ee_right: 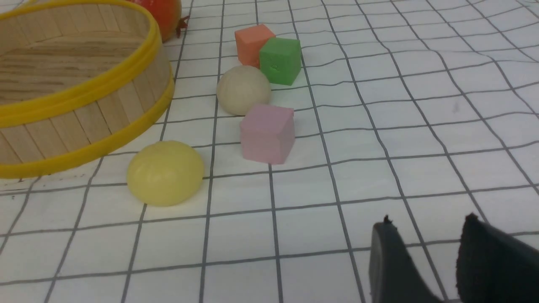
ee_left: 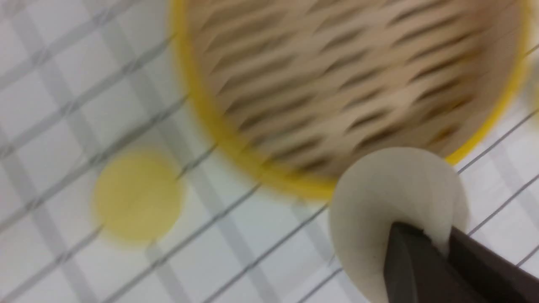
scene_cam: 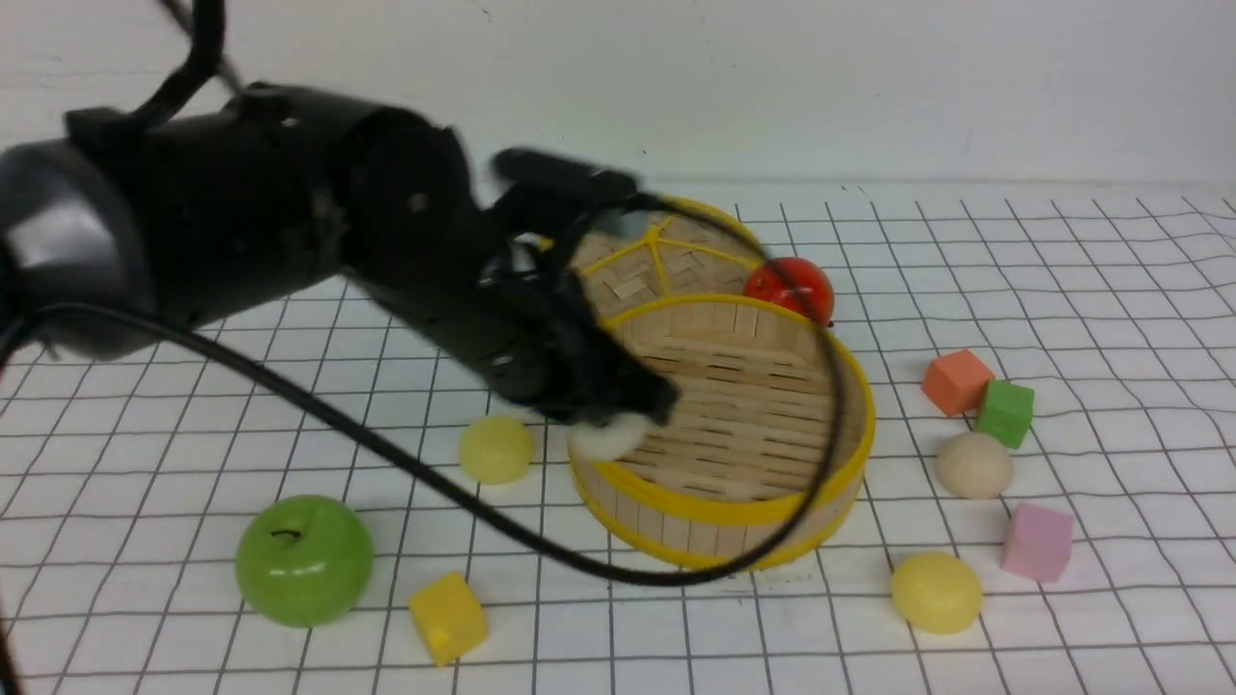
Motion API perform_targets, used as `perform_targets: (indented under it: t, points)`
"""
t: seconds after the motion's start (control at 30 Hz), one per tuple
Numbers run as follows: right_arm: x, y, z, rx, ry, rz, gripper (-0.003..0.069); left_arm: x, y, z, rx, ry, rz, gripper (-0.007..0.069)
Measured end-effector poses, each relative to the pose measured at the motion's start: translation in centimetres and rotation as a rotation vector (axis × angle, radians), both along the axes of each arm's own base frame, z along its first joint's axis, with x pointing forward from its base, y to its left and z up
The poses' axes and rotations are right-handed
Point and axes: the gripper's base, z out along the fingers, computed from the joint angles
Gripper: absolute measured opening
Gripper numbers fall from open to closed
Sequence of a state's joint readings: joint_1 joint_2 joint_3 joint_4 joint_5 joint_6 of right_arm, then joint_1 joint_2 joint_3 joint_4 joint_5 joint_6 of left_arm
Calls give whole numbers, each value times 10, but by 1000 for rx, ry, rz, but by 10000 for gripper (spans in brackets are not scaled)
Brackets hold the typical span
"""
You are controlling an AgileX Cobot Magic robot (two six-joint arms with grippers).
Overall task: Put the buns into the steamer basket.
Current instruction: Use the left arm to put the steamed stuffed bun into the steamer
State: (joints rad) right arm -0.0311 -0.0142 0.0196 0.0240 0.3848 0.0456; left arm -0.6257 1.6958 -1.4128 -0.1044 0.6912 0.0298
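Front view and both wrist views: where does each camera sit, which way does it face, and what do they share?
Front: between the arms, facing forward over the table; the left arm shows, left fingers holding a white bun at the steamer basket rim.
Left wrist: on that arm, looking down past the fingers at bun and basket.
Right wrist: low, facing the basket; right fingers open, empty.
Shared: all three show the basket.

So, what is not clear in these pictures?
- Front view: the left arm hides most of the white bun, the left gripper and part of the lid.
- Left wrist view: motion blur smears the basket and yellow bun.
- Right wrist view: the picture's edge cuts off the right gripper and the red fruit.
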Motion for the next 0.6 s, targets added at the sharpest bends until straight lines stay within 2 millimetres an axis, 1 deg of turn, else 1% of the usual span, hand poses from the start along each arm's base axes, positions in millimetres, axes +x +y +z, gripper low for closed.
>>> perform_targets:
  t: [0.03,0.07,0.1,0.13,0.17,0.2,0.27,0.33,0.37,0.47,0.57,0.6]
  points:
    - [0,0,0,0,0,0,241,4,-9,0,-9,-5,-13,-6]
    - [0,0,0,0,0,0,241,6,-13,-1,-10,-6,-16,-6]
    - [0,0,0,0,0,0,241,18,-25,-10,-11,0,-19,-6]
    - [0,0,0,0,0,0,241,18,-25,-10,-11,0,-18,-6]
    - [0,0,0,0,0,0,241,33,-36,-26,-4,25,-6,-6]
    - [0,0,0,0,0,0,241,41,-42,-37,3,45,3,-2]
    - [0,0,0,0,0,0,241,54,-51,-58,38,88,2,17]
    - [0,0,0,0,0,0,241,61,-57,-72,66,127,-2,52]
    - [0,0,0,-1,0,0,241,65,-59,-81,84,152,-4,75]
    - [0,0,0,-1,0,0,241,72,-65,-94,103,207,17,195]
    - [0,0,0,-1,0,0,241,75,-68,-85,95,211,25,335]
    - [0,0,0,-1,0,0,241,75,-68,-82,97,215,24,370]
